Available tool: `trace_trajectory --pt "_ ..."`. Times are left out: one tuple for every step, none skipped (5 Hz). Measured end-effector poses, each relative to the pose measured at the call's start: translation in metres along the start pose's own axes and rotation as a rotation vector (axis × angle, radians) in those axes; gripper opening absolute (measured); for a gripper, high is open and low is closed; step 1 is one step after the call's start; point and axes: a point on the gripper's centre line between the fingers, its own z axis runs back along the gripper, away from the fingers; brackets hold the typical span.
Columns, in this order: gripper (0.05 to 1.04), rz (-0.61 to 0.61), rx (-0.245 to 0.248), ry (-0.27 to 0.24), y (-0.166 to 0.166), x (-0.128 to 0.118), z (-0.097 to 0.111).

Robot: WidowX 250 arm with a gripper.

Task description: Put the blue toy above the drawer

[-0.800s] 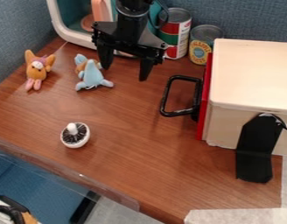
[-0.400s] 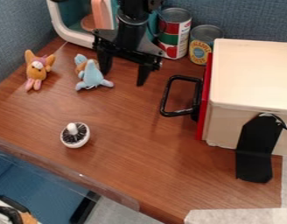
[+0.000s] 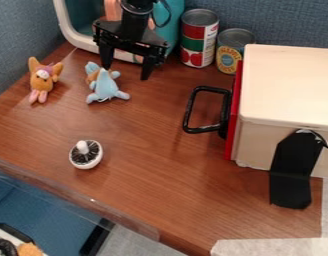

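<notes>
Gripper [image 3: 126, 73] positioned over the bench [image 3: 153, 175], fingers [image 3: 147, 69] visibly parted. Blue plush toy [image 3: 105, 90] rests on the bench near the gripper, well apart from the red-fronted drawer [image 3: 234, 112].

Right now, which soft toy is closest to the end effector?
The blue toy, right near the end effector. The orange toy with pink legs sits farther away, toward the picture's left edge.

A fixed camera looks down at a slant across a brown wood-grain tabletop [image 3: 160, 190], facing a blue fabric partition [image 3: 280, 22]. It stands back enough to catch the near edge, cropping a red-fronted pale wooden box [image 3: 293, 80] at right.
</notes>
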Motion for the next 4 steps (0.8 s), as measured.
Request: trace_trajectory --pt "1.0 0.029 0.019 0.024 0.009 0.011 -0.014" --pt "1.0 0.036 0.055 0.043 0.016 0.015 -0.024" --pt "1.0 0.045 0.078 0.053 0.022 0.017 -0.029" --pt "1.0 0.065 0.098 0.061 0.027 0.021 -0.039"
